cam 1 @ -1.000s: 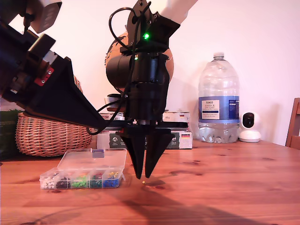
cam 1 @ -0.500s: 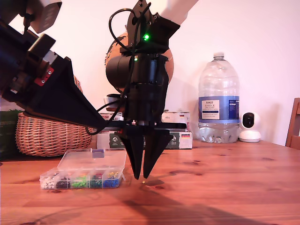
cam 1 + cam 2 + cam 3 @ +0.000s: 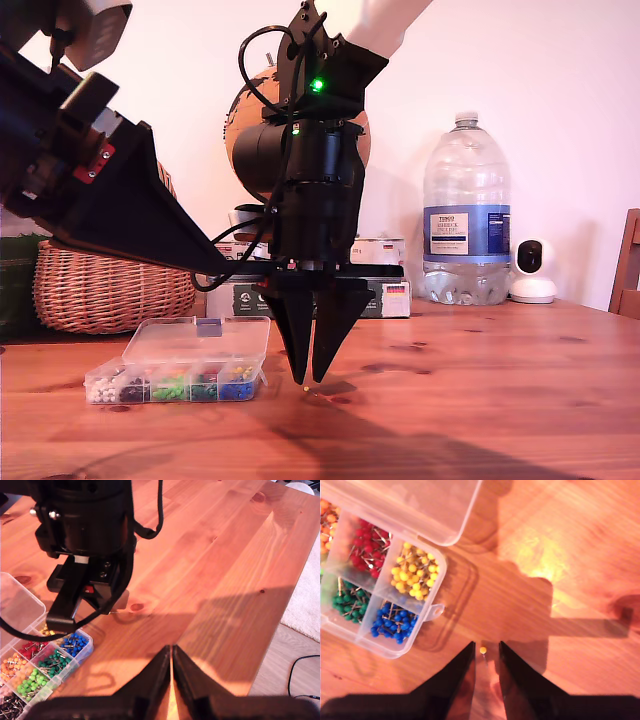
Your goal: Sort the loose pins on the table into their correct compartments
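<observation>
**Yellow-headed pin at the second gripper's jaws, organizer box open beside it**

Pine, orange-brown and knotted, forms the table [image 3: 480, 380] on which all task items rest. The compartments [image 3: 380, 587] belong to a low clear plastic box with its hinged lid [image 3: 200, 340] folded back. In the exterior view the box sits on the exterior view's left, just beside the central arm.

Contents visible in my second wrist view:
- red pins [image 3: 365, 550]
- yellow pins [image 3: 413, 575]
- green pins [image 3: 347, 605]
- blue pins [image 3: 395, 622]

My second gripper [image 3: 486, 652] points straight down over the table, near the corner of the box that holds the blue and yellow sections. Its jaws stand narrowly apart. One loose yellow-headed pin [image 3: 483, 650] lies in the gap at the fingertips; I cannot tell whether the fingers touch it. In the exterior view the same tips [image 3: 312, 378] sit just above the wood with a small pale dot beneath them.

My first gripper [image 3: 171, 652] has its jaws pressed together with nothing between them. It hangs above bare table, looking toward the second arm and the box.

Behind the work area stand a wicker basket [image 3: 110, 285], a large water bottle [image 3: 466, 215] and a small white camera [image 3: 533, 270].
</observation>
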{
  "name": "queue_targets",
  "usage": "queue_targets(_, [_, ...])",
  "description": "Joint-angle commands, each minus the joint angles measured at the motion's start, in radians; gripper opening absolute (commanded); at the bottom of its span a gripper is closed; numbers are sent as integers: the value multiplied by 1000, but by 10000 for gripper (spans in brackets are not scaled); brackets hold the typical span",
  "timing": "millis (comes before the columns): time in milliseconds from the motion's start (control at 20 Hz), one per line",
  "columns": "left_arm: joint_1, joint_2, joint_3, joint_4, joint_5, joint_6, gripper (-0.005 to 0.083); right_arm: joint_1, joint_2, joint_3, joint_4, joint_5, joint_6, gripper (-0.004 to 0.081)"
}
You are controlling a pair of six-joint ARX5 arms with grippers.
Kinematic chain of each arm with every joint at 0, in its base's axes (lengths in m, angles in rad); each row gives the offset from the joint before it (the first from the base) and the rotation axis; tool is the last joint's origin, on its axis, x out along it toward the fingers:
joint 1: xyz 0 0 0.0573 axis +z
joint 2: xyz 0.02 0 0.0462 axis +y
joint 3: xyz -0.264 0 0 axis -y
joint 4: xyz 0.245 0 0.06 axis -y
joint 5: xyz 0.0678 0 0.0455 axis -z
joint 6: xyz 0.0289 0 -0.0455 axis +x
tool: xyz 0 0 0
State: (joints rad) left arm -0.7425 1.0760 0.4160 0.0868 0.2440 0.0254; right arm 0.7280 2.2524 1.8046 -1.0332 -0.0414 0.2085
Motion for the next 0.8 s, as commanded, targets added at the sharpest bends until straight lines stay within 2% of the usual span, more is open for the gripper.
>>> queue_targets(0, [-1,11,-19,9,2,1,-23,2,31,-11,-3,-1,-3,123])
queue_targets(750, [-1,11,-19,8,2,1,-23,3,42,-11,-8,-11,1,122])
